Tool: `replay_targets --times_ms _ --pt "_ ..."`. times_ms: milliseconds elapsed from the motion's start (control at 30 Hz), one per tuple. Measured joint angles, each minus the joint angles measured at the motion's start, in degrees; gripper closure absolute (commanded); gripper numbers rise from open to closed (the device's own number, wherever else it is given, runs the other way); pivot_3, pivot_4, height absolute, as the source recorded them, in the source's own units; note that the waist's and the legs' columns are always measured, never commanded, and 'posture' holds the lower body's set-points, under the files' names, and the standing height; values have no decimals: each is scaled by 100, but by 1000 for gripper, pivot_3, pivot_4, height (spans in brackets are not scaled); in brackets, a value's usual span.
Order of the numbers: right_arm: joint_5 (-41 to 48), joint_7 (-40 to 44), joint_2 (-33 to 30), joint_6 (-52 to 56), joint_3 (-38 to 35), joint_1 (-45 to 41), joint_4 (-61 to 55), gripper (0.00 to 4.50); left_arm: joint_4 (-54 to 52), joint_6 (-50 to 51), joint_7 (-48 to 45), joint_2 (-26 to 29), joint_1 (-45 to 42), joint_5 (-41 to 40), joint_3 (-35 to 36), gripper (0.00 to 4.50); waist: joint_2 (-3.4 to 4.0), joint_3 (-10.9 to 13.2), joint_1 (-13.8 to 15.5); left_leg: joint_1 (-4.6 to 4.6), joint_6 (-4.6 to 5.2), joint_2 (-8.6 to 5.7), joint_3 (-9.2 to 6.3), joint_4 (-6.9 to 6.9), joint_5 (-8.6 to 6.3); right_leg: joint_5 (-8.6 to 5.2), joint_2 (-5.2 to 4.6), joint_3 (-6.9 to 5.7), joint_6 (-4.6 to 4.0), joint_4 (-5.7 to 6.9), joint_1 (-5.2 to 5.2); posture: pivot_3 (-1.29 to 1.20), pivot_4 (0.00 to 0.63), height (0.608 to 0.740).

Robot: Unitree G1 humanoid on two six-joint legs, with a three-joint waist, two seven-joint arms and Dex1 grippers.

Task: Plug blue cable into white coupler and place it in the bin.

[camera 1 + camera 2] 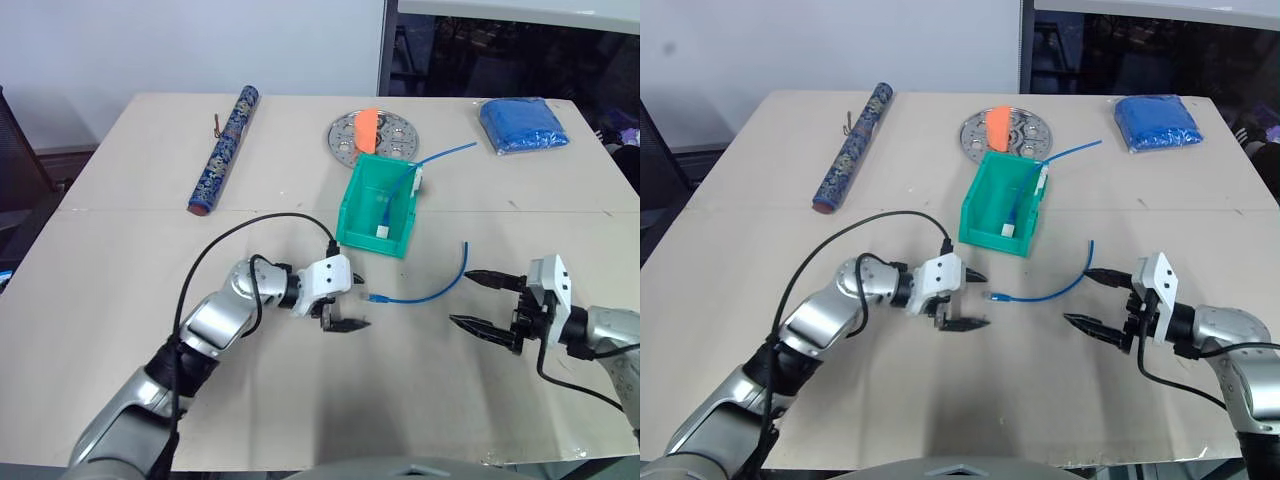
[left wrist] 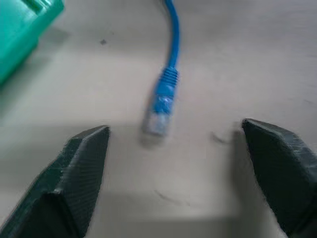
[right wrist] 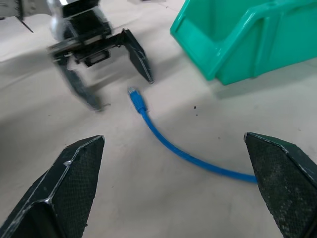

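A blue cable lies curved on the table in front of the teal bin, its clear plug pointing at my left gripper. That gripper is open with the plug just ahead of its fingers, not touching them. My right gripper is open and empty near the cable's other end. In the right wrist view the cable runs between me and the left gripper. A second blue cable hangs out of the bin, with a white coupler on its end inside.
At the back of the table are a rolled patterned tube, a round perforated metal plate with an orange piece, and a folded blue cloth pad. Another small white piece sits at the bin's rim.
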Motion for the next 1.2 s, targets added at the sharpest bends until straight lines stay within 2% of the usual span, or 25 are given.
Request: replay_targets --times_ms 100,133,200,233,433,733,967,1100,1200 --pt "60 -45 -2 -14 -69 239 -174 0 314 -220 8 -190 -73 87 85 2996 1 -5 10 -3 0 -1 -3 20 -1 0 -1 0 1 1 7 0 150 740" --pt "92 -57 -1 -22 -87 326 -231 0 376 -265 8 -241 -66 93 114 3559 0 -5 10 -4 0 -1 -3 21 -1 1 0 0 2 1 7 0 150 740" --pt "133 -82 -1 -32 -115 458 -293 0 439 -373 -4 -293 -29 97 160 4236 0 -6 8 -4 1 -1 -4 21 -1 0 -1 0 2 1 7 0 150 740" --pt "177 -104 1 -34 -130 538 -323 0 462 -477 -17 -342 2 101 203 4431 2 -7 11 -4 1 -1 -6 21 -1 0 -1 -1 2 2 7 0 150 740" --pt "289 -217 53 -68 -200 1041 -678 0 600 -989 -144 -510 166 110 247 4431 5 -9 47 -8 1 -1 -20 21 -1 0 0 -12 2 4 7 0 150 740" --pt "331 -314 62 -117 -125 1042 -682 0 756 -1174 -272 -612 189 49 334 4431 4 -9 36 -6 1 -1 -22 24 -1 0 0 -12 1 10 9 0 150 740" --pt "1086 -858 621 598 241 954 -817 0 -303 553 -434 -987 295 -1657 953 4431 5 -9 15 -14 1 0 -45 23 -1 0 0 -30 0 13 8 0 150 740" --pt "2004 -1448 1070 1249 422 465 -1006 0 -936 1729 -480 -990 361 -2704 1171 4431 9 -7 -43 -11 1 0 -51 23 -1 0 1 -33 0 17 9 0 150 740" --pt "2511 -1769 1253 1502 441 168 -1155 0 -1129 2230 -442 -991 377 -3164 1318 4431 8 -8 -33 -11 1 -1 -57 23 -1 -1 2 -38 0 17 11 0 150 740"
